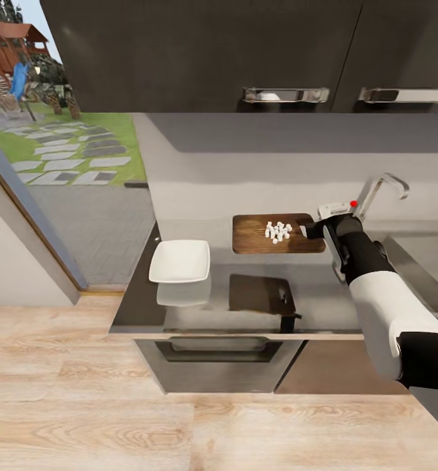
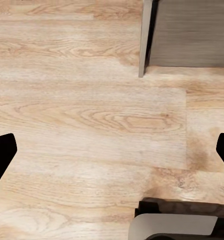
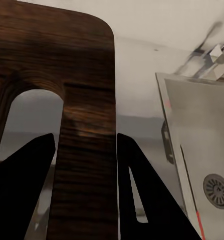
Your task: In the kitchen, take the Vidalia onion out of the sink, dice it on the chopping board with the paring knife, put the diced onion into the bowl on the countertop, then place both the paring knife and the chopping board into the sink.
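The countertop (image 1: 199,183) runs from the window side to the sink (image 1: 421,255) at the robot's right, with the tap (image 1: 382,186) rising behind the basin. On it the chopping board (image 1: 255,234) appears lifted off the surface, its dark reflection lying nearer the robot. Its long axis runs left to right, with the handle end toward the sink.

The right gripper (image 3: 84,150) has that handle end: in the right wrist view one finger pokes through the slot and the other lies off the board's outer edge, the strip of wood between them, so the hand looks clamped on the board. The sink's drain (image 3: 217,190) shows just beside it.

The white bowl (image 1: 180,260) sits well to the board's left and nearer the robot. The diced onion (image 1: 278,231) is heaped near the board's middle, so tipping it out probably means carrying the board leftward, away from the sink.

The left gripper (image 2: 112,150) hangs spread apart over the wooden floor (image 2: 91,100).
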Available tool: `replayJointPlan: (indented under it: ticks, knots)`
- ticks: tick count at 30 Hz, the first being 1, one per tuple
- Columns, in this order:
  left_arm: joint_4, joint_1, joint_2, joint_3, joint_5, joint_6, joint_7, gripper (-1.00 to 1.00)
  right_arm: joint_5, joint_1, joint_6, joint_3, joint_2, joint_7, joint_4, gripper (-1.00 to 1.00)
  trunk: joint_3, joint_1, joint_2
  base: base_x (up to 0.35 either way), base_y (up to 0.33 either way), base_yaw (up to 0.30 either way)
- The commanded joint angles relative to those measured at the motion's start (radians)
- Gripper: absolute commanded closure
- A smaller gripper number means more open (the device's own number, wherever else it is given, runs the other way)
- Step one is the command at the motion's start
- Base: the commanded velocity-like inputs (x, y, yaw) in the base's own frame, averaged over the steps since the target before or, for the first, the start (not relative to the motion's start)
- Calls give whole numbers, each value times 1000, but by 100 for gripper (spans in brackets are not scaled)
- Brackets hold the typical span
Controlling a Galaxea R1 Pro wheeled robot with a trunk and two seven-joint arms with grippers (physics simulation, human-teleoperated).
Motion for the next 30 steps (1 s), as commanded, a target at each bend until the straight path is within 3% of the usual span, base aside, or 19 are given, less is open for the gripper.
replayJointPlan:
  ticks: [1, 8, 30]
  knots:
    - [4, -2, 0, -2, 6, -6, -3, -100, 7, -1, 5, 1, -1, 4, -1, 100, 0, 1, -2, 0, 0, 0]
    - [4, -2, 0, -1, 6, -6, -4, -100, 6, -1, 5, 2, -1, 4, 0, 100, 10, 1, -2, 0, 31, 0]
    - [4, -2, 0, -1, 6, -5, -4, -100, 6, -1, 5, 2, 0, 6, 5, 100, 12, 1, -2, 0, 297, 0]
